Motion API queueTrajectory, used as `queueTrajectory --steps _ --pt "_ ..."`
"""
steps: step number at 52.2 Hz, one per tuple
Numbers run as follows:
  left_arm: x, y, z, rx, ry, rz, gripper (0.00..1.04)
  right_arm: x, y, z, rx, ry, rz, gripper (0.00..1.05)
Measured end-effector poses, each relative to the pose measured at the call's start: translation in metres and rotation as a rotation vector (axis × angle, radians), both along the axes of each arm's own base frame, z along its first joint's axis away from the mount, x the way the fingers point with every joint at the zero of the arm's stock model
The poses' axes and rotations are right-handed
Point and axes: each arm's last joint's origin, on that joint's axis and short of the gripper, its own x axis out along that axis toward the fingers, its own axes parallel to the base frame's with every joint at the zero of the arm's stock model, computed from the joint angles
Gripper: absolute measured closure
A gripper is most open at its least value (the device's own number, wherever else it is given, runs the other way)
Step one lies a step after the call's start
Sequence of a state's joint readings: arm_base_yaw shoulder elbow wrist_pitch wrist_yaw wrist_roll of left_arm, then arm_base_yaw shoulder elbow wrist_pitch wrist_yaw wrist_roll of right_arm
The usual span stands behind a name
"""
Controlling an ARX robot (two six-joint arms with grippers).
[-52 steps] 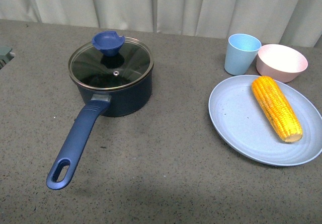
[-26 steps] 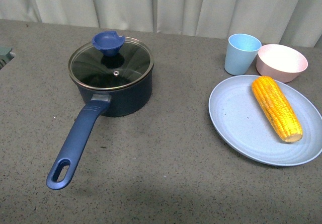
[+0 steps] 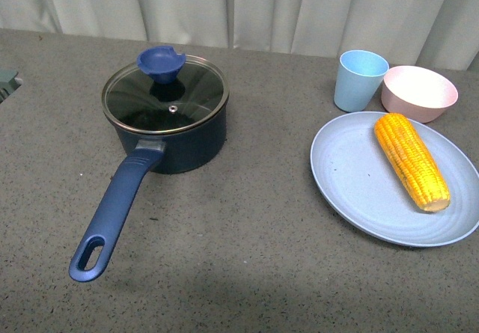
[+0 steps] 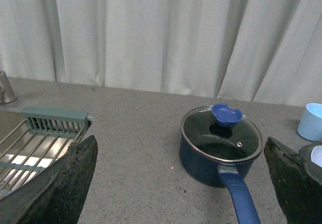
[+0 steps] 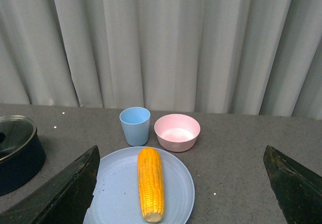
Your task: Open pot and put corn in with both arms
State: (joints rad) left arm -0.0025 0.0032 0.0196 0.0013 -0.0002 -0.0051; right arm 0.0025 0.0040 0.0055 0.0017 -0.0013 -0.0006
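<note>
The navy pot (image 3: 168, 135) stands left of centre with its glass lid (image 3: 165, 95) on, blue knob (image 3: 160, 63) on top, long handle (image 3: 112, 213) pointing toward me. It shows in the left wrist view (image 4: 221, 153) too, and its edge in the right wrist view (image 5: 17, 151). The corn (image 3: 412, 161) lies on a pale blue plate (image 3: 352, 176) at right, also in the right wrist view (image 5: 151, 183). Neither arm shows in the front view. My left gripper (image 4: 181, 183) is open, well back from the pot. My right gripper (image 5: 181, 189) is open, back from the corn.
A light blue cup (image 3: 359, 80) and a pink bowl (image 3: 419, 92) stand behind the plate (image 5: 110, 194). A sink with a wire rack (image 4: 35, 148) and a green-grey grille lies left of the pot. White curtains hang behind the table.
</note>
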Motion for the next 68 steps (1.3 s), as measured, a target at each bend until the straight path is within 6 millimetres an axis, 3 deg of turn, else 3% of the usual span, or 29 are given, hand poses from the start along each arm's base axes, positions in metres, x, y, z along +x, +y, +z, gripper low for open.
queueTrajectory --steps 10,20,24,28,30,37,43,53,68 --pt "0.007 0.001 -0.005 -0.13 0.058 0.266 0.07 0.0 0.0 0.0 0.0 0.0 -0.001 0.09" --pt "0.031 -0.002 -0.005 -0.209 0.068 0.205 0.07 0.0 0.0 0.0 0.0 0.0 -0.001 0.09" --pt "0.059 -0.006 0.002 -0.267 0.043 0.15 0.07 0.0 0.0 0.0 0.0 0.0 -0.001 0.09" --pt "0.103 -0.013 0.005 -0.271 0.027 0.126 0.07 0.0 0.0 0.0 0.0 0.0 -0.001 0.09" --pt "0.123 -0.018 0.001 -0.249 0.031 0.106 0.07 0.0 0.0 0.0 0.0 0.0 -0.001 0.09" --pt "0.165 -0.031 -0.021 -0.174 0.083 0.062 0.07 0.0 0.0 0.0 0.0 0.0 -0.001 0.09" --pt "0.193 -0.042 -0.041 -0.13 0.154 0.034 0.07 0.0 0.0 0.0 0.0 0.0 -0.001 0.09" --pt "0.238 -0.059 -0.057 -0.094 0.189 0.043 0.07 0.0 0.0 0.0 0.0 0.0 -0.001 0.09" --pt "0.27 -0.087 -0.071 -0.09 0.213 -0.039 0.07 0.0 0.0 0.0 0.0 0.0 -0.001 0.09"
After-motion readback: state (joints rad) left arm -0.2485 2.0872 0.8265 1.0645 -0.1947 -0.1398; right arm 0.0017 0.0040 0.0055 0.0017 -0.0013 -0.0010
